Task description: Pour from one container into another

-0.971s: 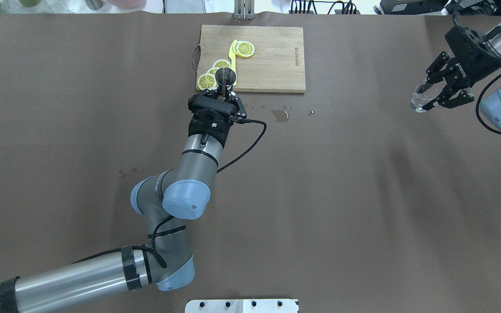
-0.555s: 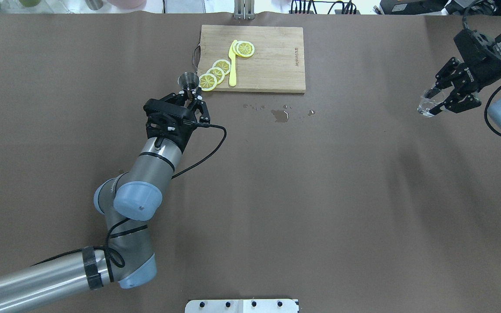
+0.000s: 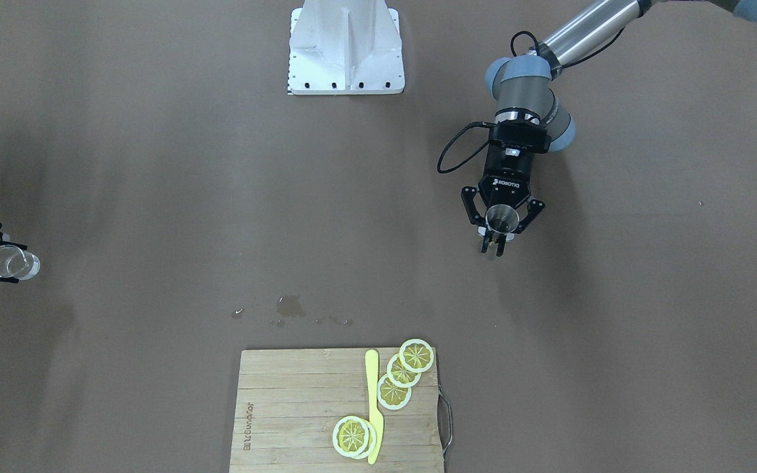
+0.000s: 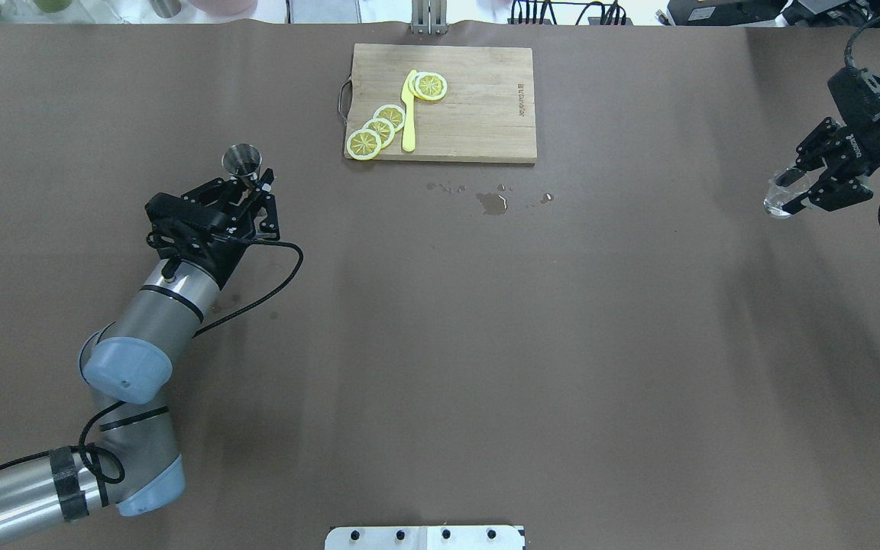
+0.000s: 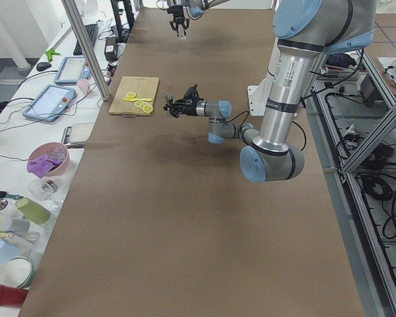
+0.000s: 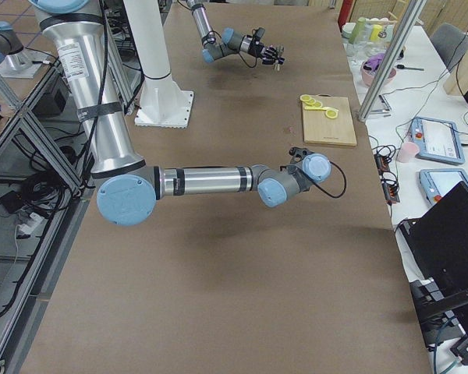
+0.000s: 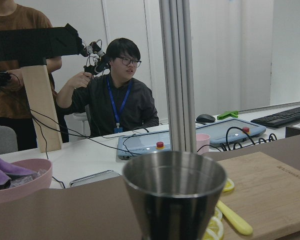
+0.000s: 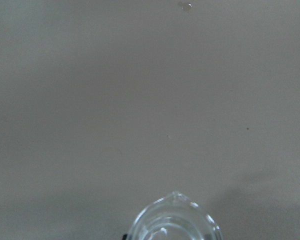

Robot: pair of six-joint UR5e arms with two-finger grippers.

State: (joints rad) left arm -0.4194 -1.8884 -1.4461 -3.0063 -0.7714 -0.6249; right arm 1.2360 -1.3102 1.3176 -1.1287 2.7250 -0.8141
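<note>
My left pincer [image 4: 247, 182] is clamped on the steel jigger [image 4: 242, 160], held upright left of the cutting board [image 4: 478, 107]. My right pincer [image 4: 797, 191] grips a small spouted glass [image 4: 778, 202] at the table's right edge.

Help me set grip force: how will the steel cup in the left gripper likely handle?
The steel cup looks rigid and polished, so it is probably slippery in the left gripper. It narrows below a wide rim, so it may tip easily once set down.
</note>
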